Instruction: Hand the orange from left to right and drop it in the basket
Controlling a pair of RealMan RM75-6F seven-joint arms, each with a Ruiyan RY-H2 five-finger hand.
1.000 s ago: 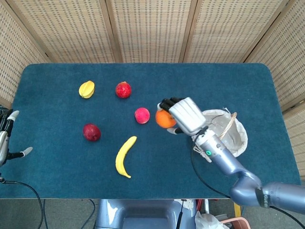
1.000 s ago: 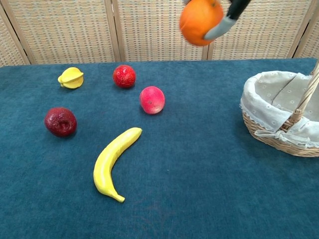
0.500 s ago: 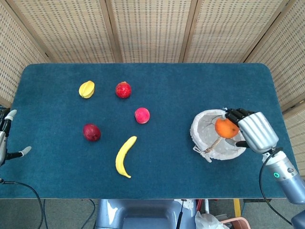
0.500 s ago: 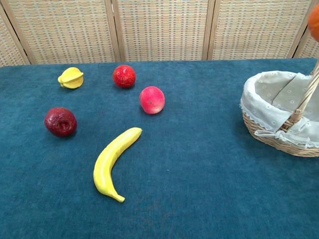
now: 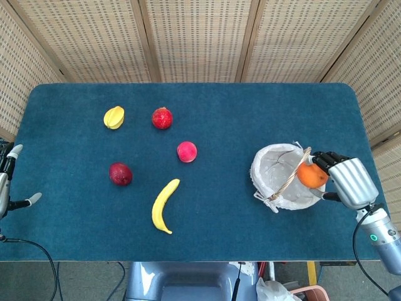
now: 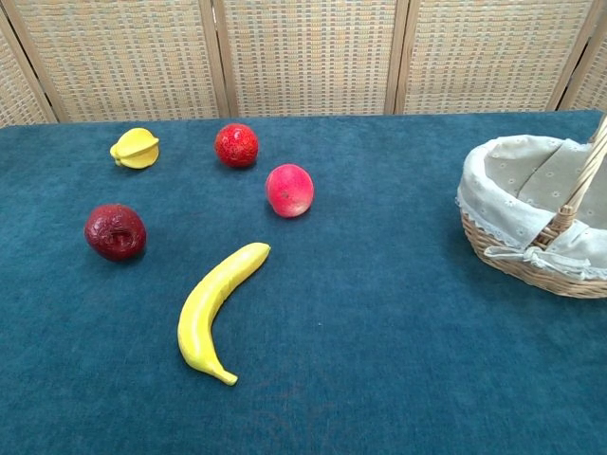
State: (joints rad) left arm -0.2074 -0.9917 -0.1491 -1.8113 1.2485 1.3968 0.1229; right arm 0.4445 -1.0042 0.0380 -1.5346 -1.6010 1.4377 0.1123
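The right hand [image 5: 348, 181] wraps its fingers around the orange [image 5: 311, 175] above the basket [image 5: 274, 164]'s right rim; round, firm and light-looking, it suits this enclosing grasp, while the left hand [image 5: 7, 182] waits spread.

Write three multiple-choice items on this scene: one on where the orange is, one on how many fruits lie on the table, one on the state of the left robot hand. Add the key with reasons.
1. Where is the orange?
A. Beside the banana
B. In the right robot hand, over the basket's right rim
C. At the bottom of the basket

2. How many fruits lie on the blue table?
A. Three
B. Five
C. Seven

3. What does the left robot hand hold?
A. Nothing
B. The orange
C. A peach

Key: 1 B, fingers wrap the orange there. 2 B, starfruit, pomegranate, peach, dark red fruit, banana. 3 A, it sits empty at the table's left edge, fingers apart.
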